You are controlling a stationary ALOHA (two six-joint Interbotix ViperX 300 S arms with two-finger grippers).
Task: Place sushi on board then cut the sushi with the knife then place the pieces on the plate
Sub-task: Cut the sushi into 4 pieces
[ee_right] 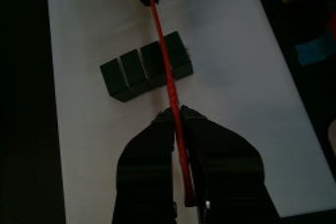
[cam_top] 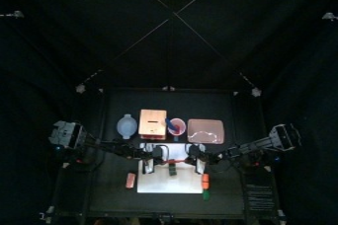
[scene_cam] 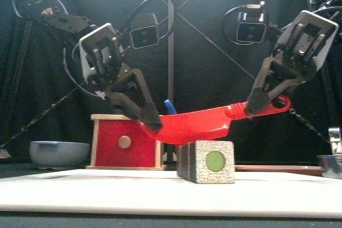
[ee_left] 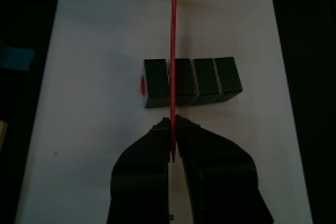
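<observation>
Red knife (scene_cam: 201, 122) broadside in front, edge-on from wrists

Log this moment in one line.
left gripper: shut on red toy knife | right gripper: shut on same knife | knife: over dark green sushi roll | roll: on white cutting board

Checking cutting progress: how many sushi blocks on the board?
4 sushi blocks, touching in one row on the board; the red knife crosses over the seam beside one end block.
</observation>
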